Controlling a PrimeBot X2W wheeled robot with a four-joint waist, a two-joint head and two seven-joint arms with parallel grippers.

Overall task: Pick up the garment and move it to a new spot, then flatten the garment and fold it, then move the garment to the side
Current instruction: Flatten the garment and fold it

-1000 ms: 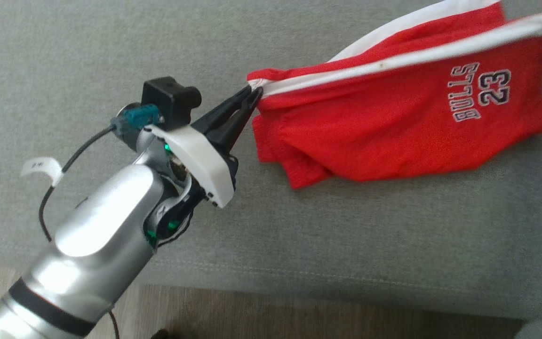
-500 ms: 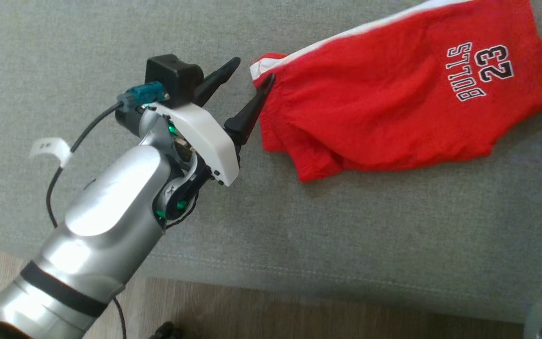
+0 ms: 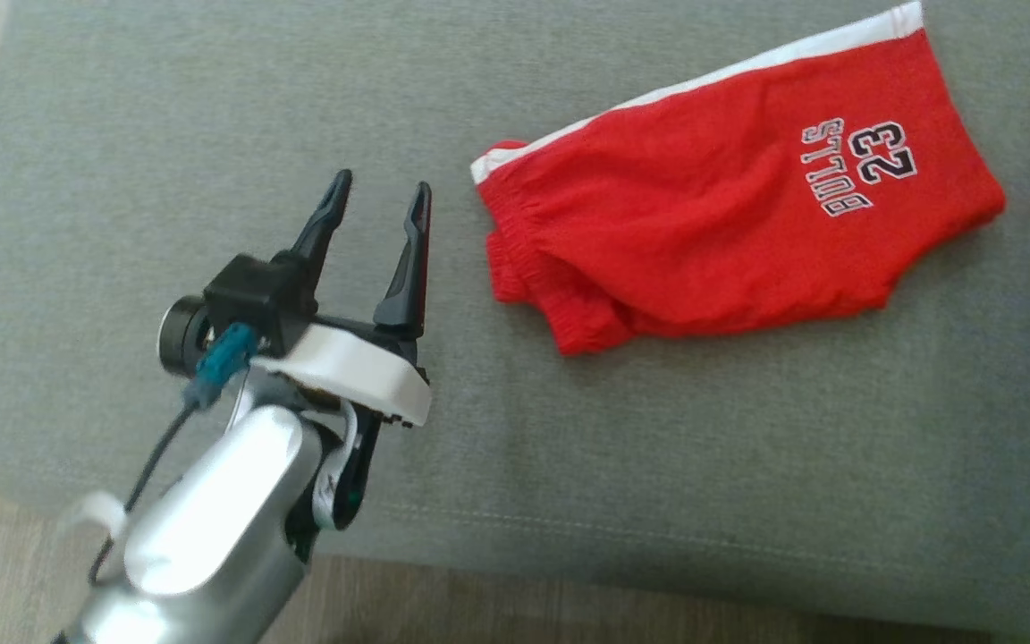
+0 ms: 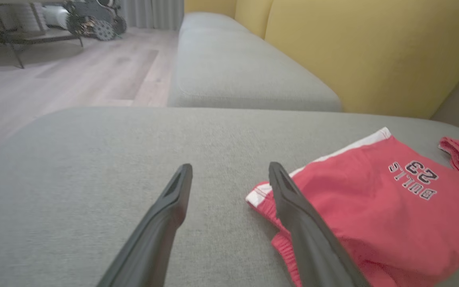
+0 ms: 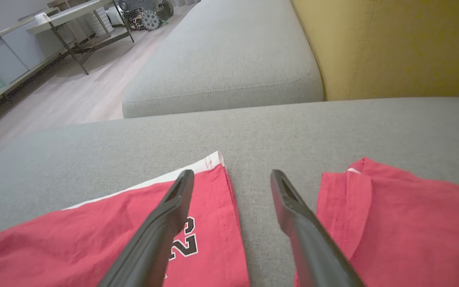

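You have the red garment point(image 3: 730, 233) lying on the grey sofa cushion point(image 3: 211, 134), towards the right side in the head view. It looks like a pair of shorts, with a white stripe point(image 3: 703, 83) along the far edge and a "BULLS 23" print point(image 3: 859, 165) that reads sideways from the head. The gathered waistband end point(image 3: 524, 259) shows stacked layers. Your left tool point(image 3: 383, 182) stands spread and empty, near that end but apart from it. Your right tool point(image 5: 231, 173) is spread too and grips nothing; one finger crosses the print in its wrist view. A second red cloth point(image 5: 405, 223) beside the garment is cut off by the frame, and you cannot tell whether the two join.
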